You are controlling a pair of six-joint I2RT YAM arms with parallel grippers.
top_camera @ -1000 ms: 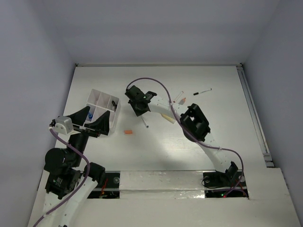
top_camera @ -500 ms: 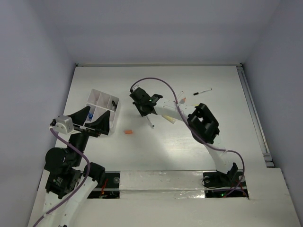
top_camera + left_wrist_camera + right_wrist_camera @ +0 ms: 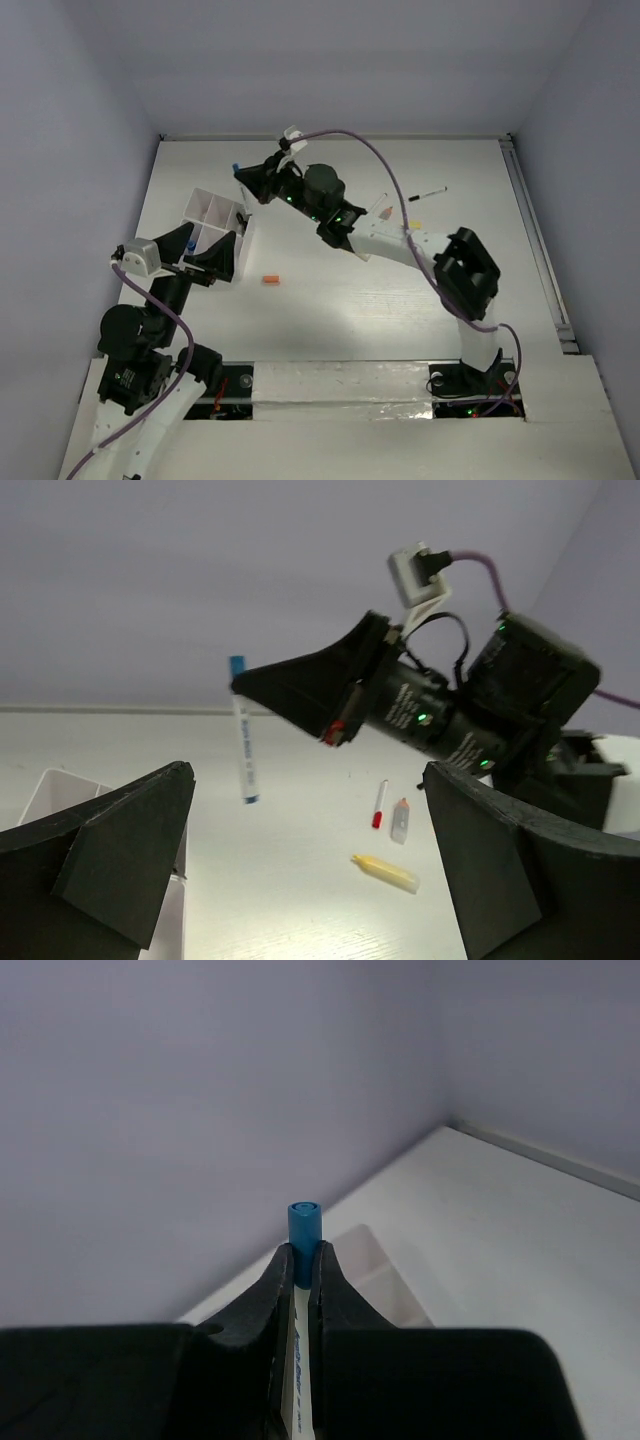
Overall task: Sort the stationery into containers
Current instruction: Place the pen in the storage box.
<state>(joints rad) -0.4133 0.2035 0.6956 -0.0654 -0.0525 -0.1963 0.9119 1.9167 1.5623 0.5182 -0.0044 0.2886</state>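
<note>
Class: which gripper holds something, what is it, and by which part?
The right gripper holds a white pen just below its blue cap; the left gripper holds nothing.

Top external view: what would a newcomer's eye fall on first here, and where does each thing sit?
The right gripper, reaching far across to the left side, is shut on a blue-capped pen that hangs nearly upright in the air just beyond the far corner of the white box. The left gripper stands wide open at the box's near side.
</note>
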